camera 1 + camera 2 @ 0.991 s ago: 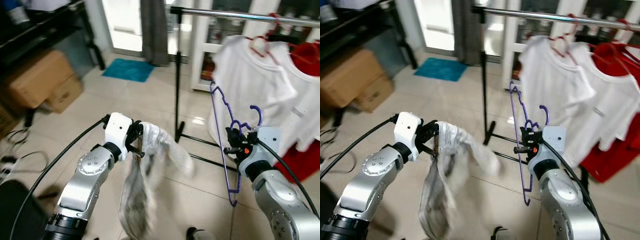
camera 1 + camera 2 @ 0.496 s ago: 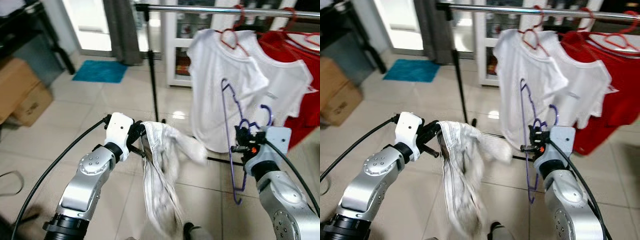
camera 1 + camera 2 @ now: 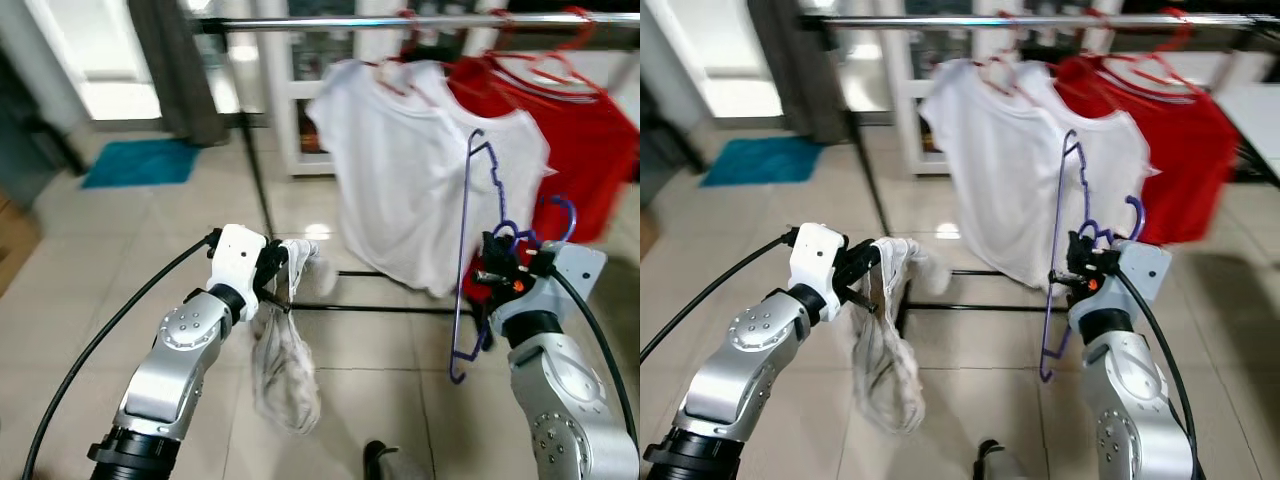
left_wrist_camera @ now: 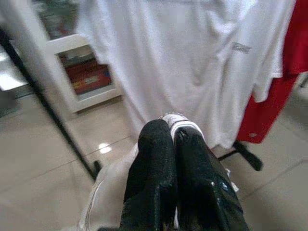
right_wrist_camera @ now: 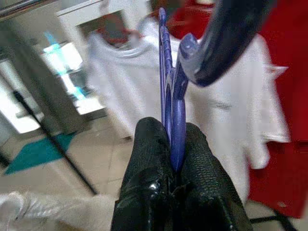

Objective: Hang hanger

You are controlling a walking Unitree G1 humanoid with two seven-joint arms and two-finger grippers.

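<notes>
The right gripper (image 3: 497, 268) is clamped tight on the thin purple plastic hanger (image 3: 466, 260), pinching it near the neck just below the hook, w/ the hook curling up beside the wrist and the triangular frame hanging edge-on, one arm up, the other down toward the tiled floor (image 3: 120, 250). In the right wrist view the two black fingers (image 5: 151, 159) press together w/ the purple neck (image 5: 172, 115) sandwiched between them, no gap visible. Held that way prob. so the hook stays free to go over the rail while the body dangles clear. The left gripper (image 3: 280, 280) is also closed, gripping a crumpled white cloth garment (image 3: 283, 365) by one bunched edge; the rest droops toward the floor. Left wrist view shows the fingers (image 4: 153, 159) shut w/ white fabric poking out at the tips. Likely the garment is meant for the hanger, so each arm keeps its item apart, at chest height. Ahead is the shiny metal clothes rail (image 3: 330, 20) on a black stand, already carrying two white t-shirts (image 3: 400, 190) and a red shirt (image 3: 590, 150) on red hangers. The purple hanger sits in front of the white tees, well below the rail, hook not yet near it.
</notes>
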